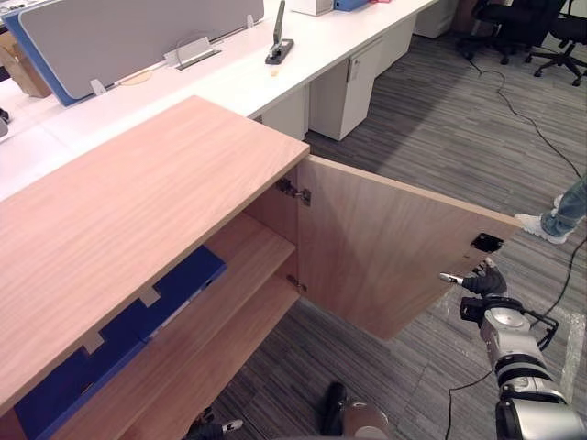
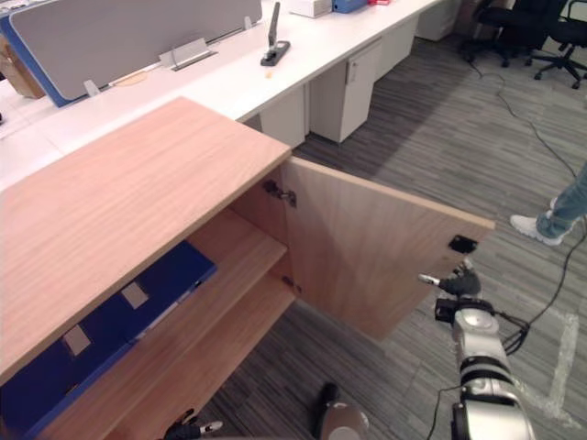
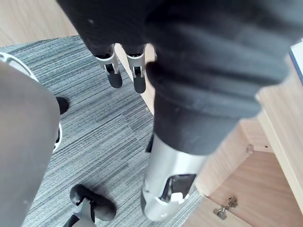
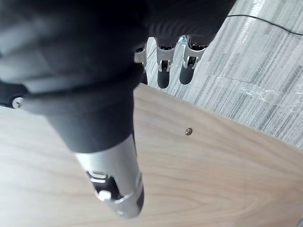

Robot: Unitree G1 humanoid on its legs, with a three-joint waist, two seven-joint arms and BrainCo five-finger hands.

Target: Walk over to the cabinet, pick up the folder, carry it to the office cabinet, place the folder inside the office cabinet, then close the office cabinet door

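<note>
Nearest, low by the cabinet front, the left hand (image 3: 136, 71) hangs over the carpet floor (image 1: 440, 119) with straight fingers and it holds nothing. The right hand (image 1: 483, 280) is at the free outer edge of the cabinet door (image 1: 385, 247), just below a small black latch piece (image 1: 487, 242). Its fingers (image 4: 163, 71) are stretched out past the door edge and grip nothing; I cannot tell if they touch the wood. The door stands wide open, swung out from its hinges (image 1: 293, 191) into the aisle. The blue folder (image 1: 183, 289) lies flat on the upper shelf inside the office cabinet (image 1: 138, 202), under the overhanging top. Beyond the door there is free carpet up to the white table (image 1: 229, 87) with its grey divider panel (image 1: 119, 37). Farther right a person's leg and white shoe (image 1: 541, 225) stand near, and office chairs (image 1: 514, 23) are at the back.
</note>
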